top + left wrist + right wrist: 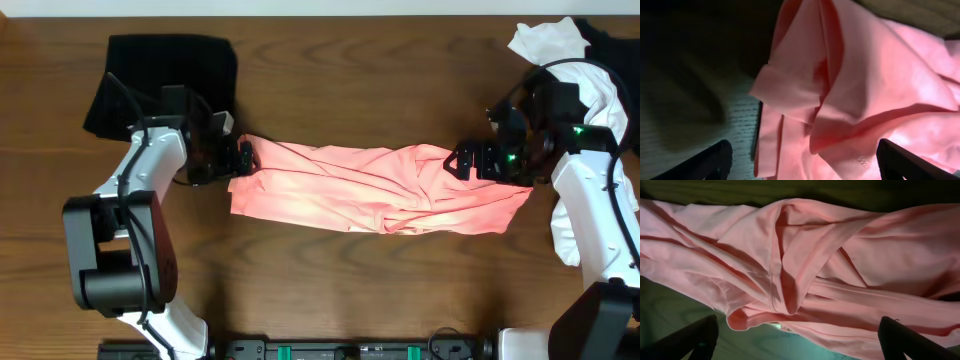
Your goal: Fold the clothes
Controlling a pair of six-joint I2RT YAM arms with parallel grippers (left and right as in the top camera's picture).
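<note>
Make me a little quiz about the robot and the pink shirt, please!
1. True or false: the pink shirt is folded into a neat little square.
2. What lies at the top left of the overhead view? A) a black cloth B) a yellow towel C) a red sock
3. Fill in the gap: the left gripper and the right gripper sit at opposite ends of the shirt, and both have their jaws ___.

Key: 1. False, it lies stretched out and crumpled. 2. A. 3. open.
</note>
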